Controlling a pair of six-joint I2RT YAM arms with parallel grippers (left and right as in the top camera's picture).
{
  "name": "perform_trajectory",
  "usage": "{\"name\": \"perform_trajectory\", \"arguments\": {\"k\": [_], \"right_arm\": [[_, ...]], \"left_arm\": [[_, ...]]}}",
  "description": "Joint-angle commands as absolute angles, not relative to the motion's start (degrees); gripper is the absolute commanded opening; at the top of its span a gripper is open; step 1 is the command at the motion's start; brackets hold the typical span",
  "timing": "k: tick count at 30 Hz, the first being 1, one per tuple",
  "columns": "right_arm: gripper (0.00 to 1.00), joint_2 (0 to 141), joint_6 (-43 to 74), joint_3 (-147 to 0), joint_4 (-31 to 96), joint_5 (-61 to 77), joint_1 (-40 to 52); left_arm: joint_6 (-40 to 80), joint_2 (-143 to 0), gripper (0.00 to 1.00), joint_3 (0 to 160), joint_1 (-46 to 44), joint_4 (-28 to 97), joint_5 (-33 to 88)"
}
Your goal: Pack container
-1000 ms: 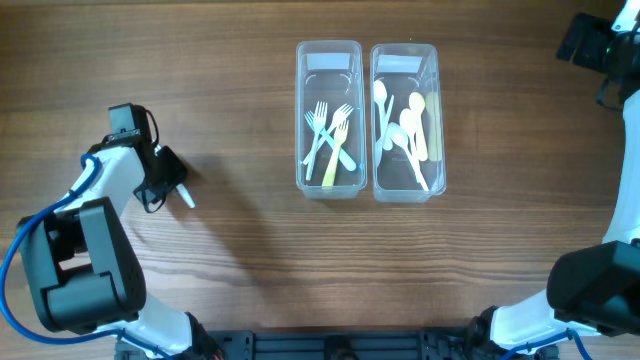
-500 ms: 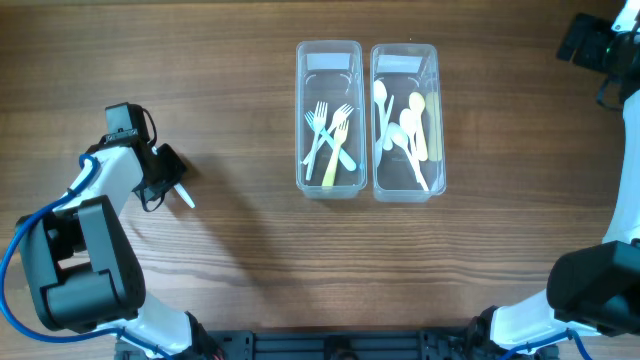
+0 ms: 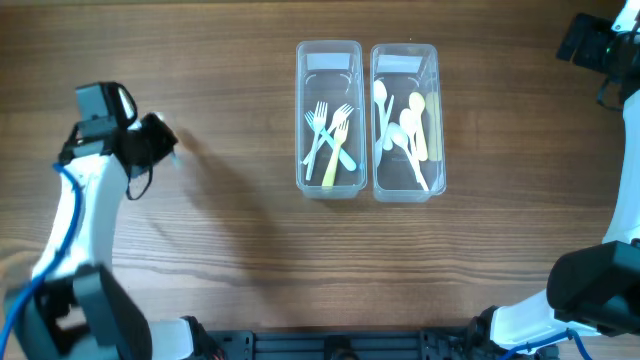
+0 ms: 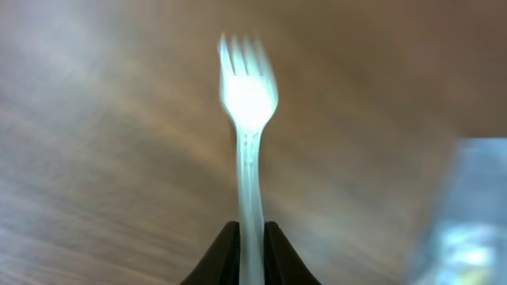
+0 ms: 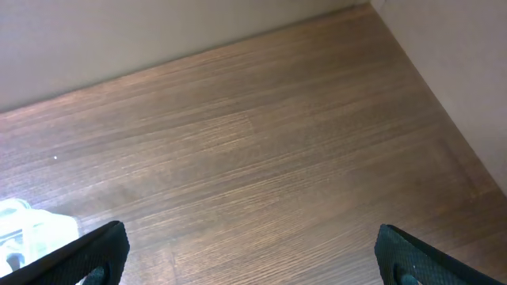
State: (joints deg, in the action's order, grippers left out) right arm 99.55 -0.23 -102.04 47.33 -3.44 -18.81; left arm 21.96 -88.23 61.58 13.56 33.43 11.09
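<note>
Left hand point(image 4: 251, 237) pinched a white fork point(image 4: 249, 103) by its handle, tines pointing away from the wrist cam, over the table point(image 3: 230, 250), well left of the fork container point(image 3: 328, 58). That container held several pale forks point(image 3: 330, 140), crossed. Spoon container point(image 3: 405, 58) sat just right of it, sides touching or nearly, w/ white and yellowish spoons point(image 3: 408, 130) inside. Right hand point(image 5: 252, 257) hung well right of the fork container, by the table's far edge, spread wide, holding nothing.
</note>
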Motion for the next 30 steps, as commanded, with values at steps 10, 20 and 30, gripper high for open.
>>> {"name": "perform_trajectory", "arguments": {"k": [10,20,30], "right_arm": [[1.0,100.1,0.0,-101.6,47.2,-3.2,-18.5],[1.0,100.1,0.0,-101.6,47.2,-3.2,-18.5],[1.0,100.1,0.0,-101.6,47.2,-3.2,-18.5]], "left_arm": [[26.0,-76.0,0.12,63.2,2.2,32.5,24.4],[26.6,-74.6,0.4,63.1,-0.3,37.8,20.1],[26.6,-74.0,0.45,63.1,-0.2,39.1,19.6]]}}
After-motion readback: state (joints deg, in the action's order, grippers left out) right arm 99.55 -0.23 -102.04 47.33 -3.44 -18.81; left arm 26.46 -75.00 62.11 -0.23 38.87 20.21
